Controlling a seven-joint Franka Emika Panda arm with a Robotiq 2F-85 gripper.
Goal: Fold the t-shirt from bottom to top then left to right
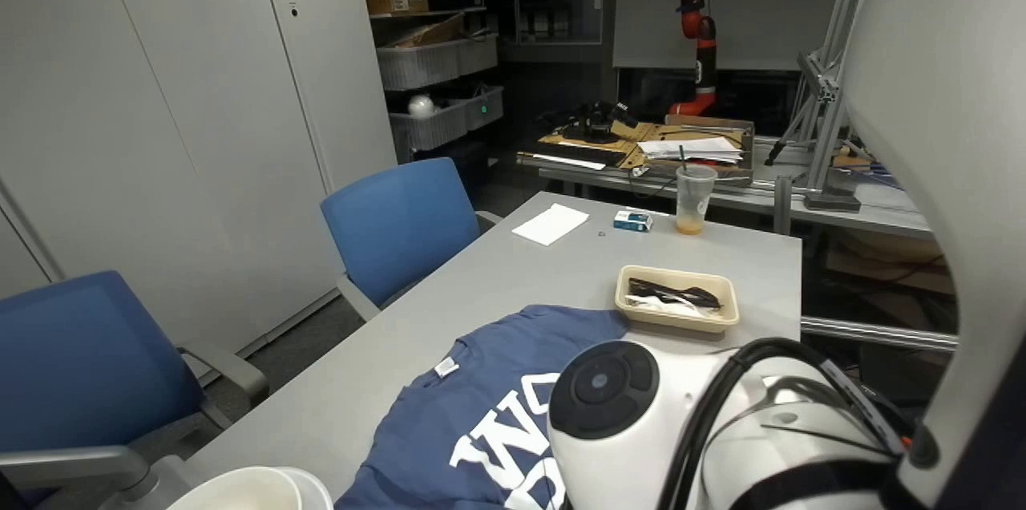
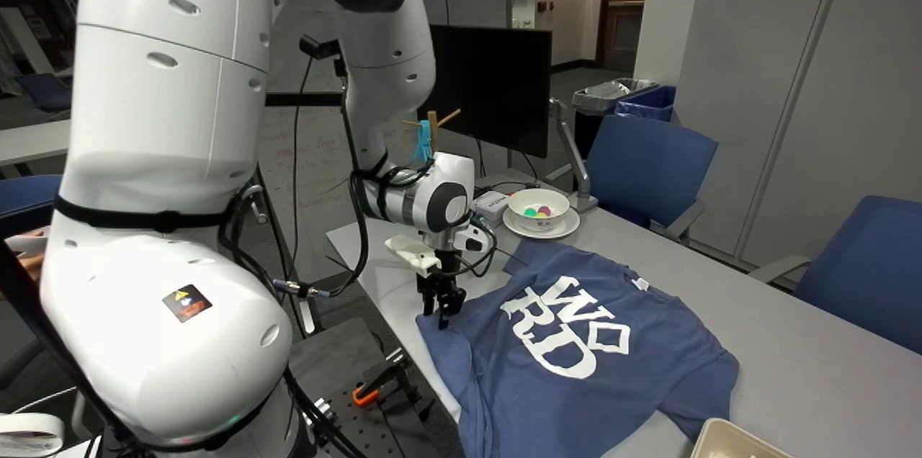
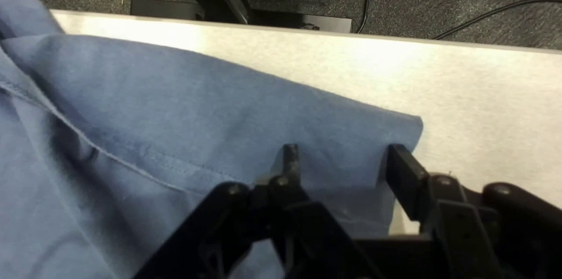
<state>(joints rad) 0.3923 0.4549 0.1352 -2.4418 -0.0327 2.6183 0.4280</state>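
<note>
First fold not yet made: gripper (image 3: 344, 162) poised at the bottom of the t-shirt (image 2: 583, 343)

The t-shirt lies spread, a little rumpled, on the table (image 2: 814, 386), white lettering (image 2: 567, 330) up. Taking that lettering as the hub of a clock in an exterior view, the collar tag (image 2: 641, 284) sits at two o'clock, the bowl (image 2: 536, 225) just past the cloth at twelve, and the gripper at nine.

In the wrist view the fingers (image 3: 406, 182) stand partway apart over what looks like a hem corner (image 3: 401, 127), which points to two o'clock; cloth shows between them but no pinch, so nothing seems held. Whether the tips press on it cannot be told.

The step in hand reads as the start of the bottom-to-top fold, taking hold of the hem. Next the jaws need to close on a good bite of that corner, lift it clear, and carry it toward the collar end, roughly a three o'clock heading on the same dial. One corner alone may drag the hem askew, so its other end, toward seven, would probably want the same treatment; the left-to-right fold comes after
</note>
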